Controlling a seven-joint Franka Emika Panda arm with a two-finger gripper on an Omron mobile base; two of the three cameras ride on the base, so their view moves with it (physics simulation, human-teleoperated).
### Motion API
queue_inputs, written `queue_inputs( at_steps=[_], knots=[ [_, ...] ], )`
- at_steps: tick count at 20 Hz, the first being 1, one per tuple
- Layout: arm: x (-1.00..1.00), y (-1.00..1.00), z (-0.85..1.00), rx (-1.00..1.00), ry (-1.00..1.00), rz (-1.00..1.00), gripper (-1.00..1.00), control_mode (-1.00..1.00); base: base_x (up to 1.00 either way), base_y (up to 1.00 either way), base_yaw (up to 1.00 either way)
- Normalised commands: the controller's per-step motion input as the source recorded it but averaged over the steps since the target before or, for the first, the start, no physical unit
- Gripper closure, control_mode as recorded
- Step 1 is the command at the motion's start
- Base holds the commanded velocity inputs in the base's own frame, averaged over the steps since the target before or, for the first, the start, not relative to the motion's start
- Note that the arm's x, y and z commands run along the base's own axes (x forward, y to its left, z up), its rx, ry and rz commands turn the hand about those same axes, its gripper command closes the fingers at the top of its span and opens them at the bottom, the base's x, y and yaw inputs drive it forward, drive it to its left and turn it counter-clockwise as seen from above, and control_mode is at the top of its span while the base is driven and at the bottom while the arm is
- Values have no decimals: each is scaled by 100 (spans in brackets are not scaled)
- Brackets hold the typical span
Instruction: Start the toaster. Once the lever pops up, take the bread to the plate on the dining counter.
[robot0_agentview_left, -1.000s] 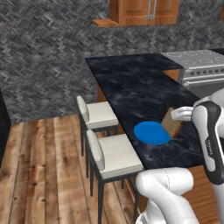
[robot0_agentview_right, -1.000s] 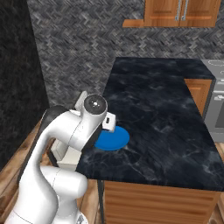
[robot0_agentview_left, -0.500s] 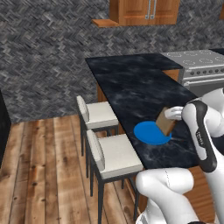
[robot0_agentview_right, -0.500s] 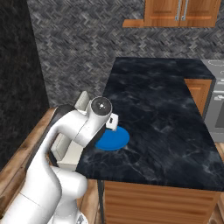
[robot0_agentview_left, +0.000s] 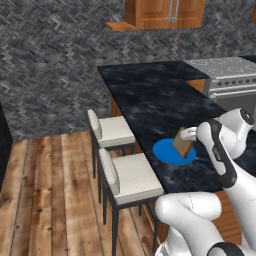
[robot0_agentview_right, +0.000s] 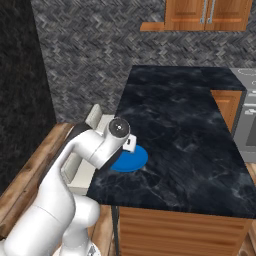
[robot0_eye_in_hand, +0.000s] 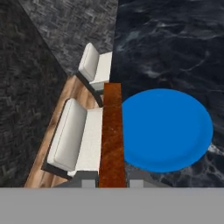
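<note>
Brown-crusted bread (robot0_eye_in_hand: 112, 135) clamped in claw (robot0_eye_in_hand: 113, 181) above round glossy blue plate (robot0_eye_in_hand: 168, 131).

Plate (robot0_agentview_left: 173, 152) sits on dining counter (robot0_agentview_left: 150, 95) near its lower edge, centre-right of left base view. Bread (robot0_agentview_left: 182, 141) held edge-up above plate's right part, gripper (robot0_agentview_left: 189, 135) clamped on it. Two stools (robot0_agentview_left: 127, 176) line counter's left side. Stove (robot0_agentview_left: 231, 75) upper right, behind counter. Wall cabinets (robot0_agentview_left: 165, 12) top centre.
</note>
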Motion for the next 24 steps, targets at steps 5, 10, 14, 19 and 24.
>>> queue_inputs(
  at_steps=[5, 10, 14, 19, 24],
  knots=[
    [39, 1, -35, 0, 0, 0, 100, -100, 0, 0, 0],
    [32, 2, -27, 0, 0, 0, 100, -100, 0, 0, 0],
    [37, 0, -28, 0, 0, 0, 100, -100, 0, 0, 0],
    [34, 0, -18, 0, 0, 0, 100, -100, 0, 0, 0],
    [27, 0, -19, 0, 0, 0, 100, -100, 0, 0, 0]
  ],
)
